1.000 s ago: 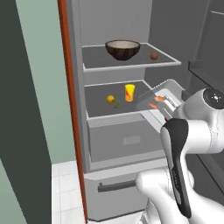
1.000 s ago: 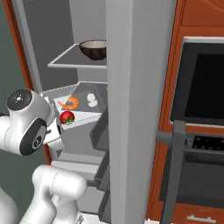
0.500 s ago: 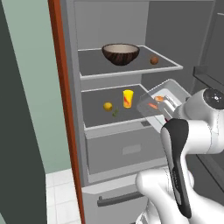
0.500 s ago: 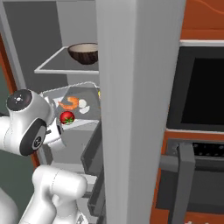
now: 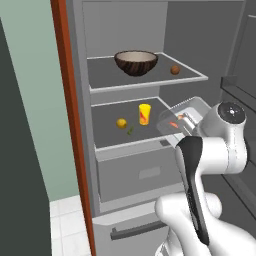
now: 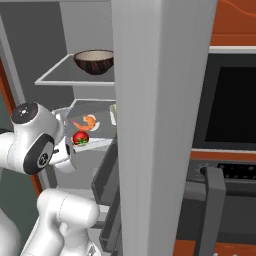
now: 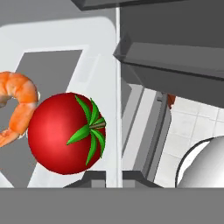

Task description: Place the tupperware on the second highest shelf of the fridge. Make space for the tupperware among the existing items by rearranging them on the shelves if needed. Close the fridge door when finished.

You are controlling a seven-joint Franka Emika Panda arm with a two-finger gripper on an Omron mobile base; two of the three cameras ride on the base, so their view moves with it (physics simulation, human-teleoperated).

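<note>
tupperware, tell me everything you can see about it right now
The tupperware is a shallow, pale grey-white rectangular tray with rounded corners, plastic by its look. Inside lie a red tomato with a green stem and an orange shrimp, side by side. The gripper is shut on its near rim, holding it in the air, tilted a little, at the front right of the fridge's lower shelf, level with the yellow-orange glass but apart from it.

Glossy white rounded arm [image 5: 215, 150] with dark grey joint bands and caps
</note>
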